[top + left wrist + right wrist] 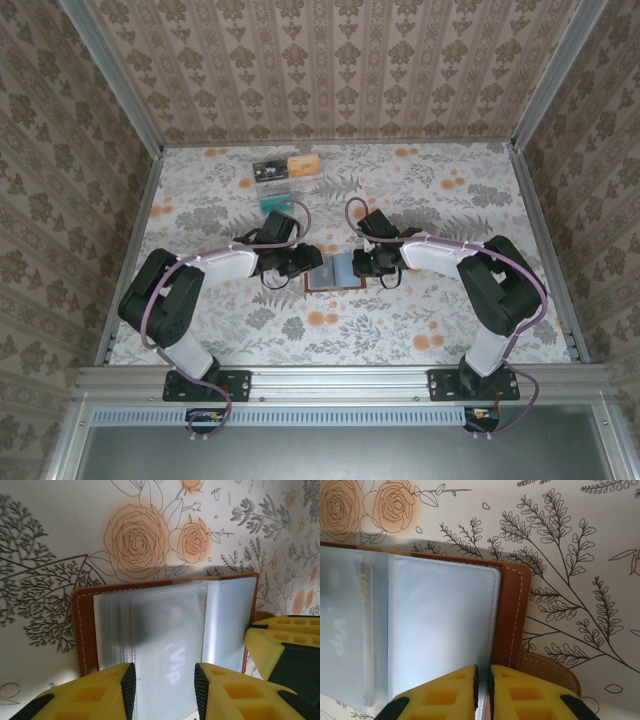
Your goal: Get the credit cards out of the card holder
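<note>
The reddish-brown card holder lies open on the flowered table between my two grippers. Its grey-blue plastic sleeves are fanned out. Pale "VIP" lettering of a card shows through one sleeve. My left gripper stands partly open, its fingers on either side of that sleeve. My right gripper is shut on the outer edge of the right-hand sleeve, next to the leather border. A black card, an orange one and a teal one lie at the back left.
A clear plastic tray sits at the back left among those cards. The holder's tan closing strap sticks out beside my right fingers. The right gripper's yellow finger is at the holder's right edge. Patterned walls enclose the table.
</note>
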`<state>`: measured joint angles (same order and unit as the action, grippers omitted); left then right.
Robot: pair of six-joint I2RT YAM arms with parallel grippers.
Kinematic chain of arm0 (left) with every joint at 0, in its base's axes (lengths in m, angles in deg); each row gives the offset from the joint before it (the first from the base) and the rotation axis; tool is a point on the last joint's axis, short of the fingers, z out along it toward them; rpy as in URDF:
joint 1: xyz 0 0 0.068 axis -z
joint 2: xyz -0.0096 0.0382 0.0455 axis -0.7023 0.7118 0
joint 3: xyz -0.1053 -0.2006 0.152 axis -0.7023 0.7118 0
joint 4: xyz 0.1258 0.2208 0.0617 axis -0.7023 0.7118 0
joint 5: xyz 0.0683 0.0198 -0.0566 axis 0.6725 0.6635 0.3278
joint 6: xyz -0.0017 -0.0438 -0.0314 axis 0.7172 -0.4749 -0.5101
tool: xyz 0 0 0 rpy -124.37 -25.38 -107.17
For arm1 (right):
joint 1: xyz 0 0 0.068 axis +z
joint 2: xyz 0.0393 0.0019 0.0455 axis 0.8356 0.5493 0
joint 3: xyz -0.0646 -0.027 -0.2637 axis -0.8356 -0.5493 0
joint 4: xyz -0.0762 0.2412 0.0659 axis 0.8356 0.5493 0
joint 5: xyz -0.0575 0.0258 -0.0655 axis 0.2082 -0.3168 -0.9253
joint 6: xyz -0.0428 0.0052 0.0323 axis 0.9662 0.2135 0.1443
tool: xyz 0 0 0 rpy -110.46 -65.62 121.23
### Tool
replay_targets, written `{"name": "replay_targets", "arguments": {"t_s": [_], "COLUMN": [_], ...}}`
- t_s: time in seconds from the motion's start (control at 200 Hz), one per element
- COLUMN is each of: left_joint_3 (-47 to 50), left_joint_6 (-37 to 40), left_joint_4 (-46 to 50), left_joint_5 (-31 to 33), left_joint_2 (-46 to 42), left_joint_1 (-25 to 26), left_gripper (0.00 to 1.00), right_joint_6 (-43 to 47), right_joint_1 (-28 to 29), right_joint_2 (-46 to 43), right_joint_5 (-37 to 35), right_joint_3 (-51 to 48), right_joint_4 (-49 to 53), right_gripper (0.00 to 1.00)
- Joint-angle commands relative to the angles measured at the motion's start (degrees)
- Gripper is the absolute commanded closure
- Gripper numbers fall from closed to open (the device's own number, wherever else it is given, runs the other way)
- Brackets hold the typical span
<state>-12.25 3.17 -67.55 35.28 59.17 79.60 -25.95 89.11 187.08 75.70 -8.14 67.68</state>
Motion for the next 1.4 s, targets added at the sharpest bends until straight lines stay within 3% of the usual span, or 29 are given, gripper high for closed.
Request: {"name": "replay_targets", "arguments": {"t_s": [0.0,0.43,0.94,1.395], "left_joint_3": [-1.8,-2.2,-3.6,-5.2], "left_joint_6": [-0.1,1.3,1.3,1.9], "left_joint_4": [-0.5,4.0,3.2,0.5], "left_joint_5": [-1.9,2.3,-0.3,-4.1], "left_joint_2": [1.2,0.2,3.4,5.1], "left_joint_1": [0.5,1.1,2.1,3.5], "left_gripper": [0.62,0.62,0.61,0.40], "right_joint_6": [0.0,-0.1,-0.6,-0.9], "right_joint_1": [0.4,0.4,0.5,0.7], "right_joint_2": [1.3,1.3,1.4,1.0], "right_joint_5": [-0.9,-0.7,-0.2,-0.1], "right_joint_3": [-0.9,-0.9,-1.0,-1.4], "right_joint_4": [1.0,0.8,0.6,0.3], "right_gripper": [0.83,0.83,0.83,0.83]}}
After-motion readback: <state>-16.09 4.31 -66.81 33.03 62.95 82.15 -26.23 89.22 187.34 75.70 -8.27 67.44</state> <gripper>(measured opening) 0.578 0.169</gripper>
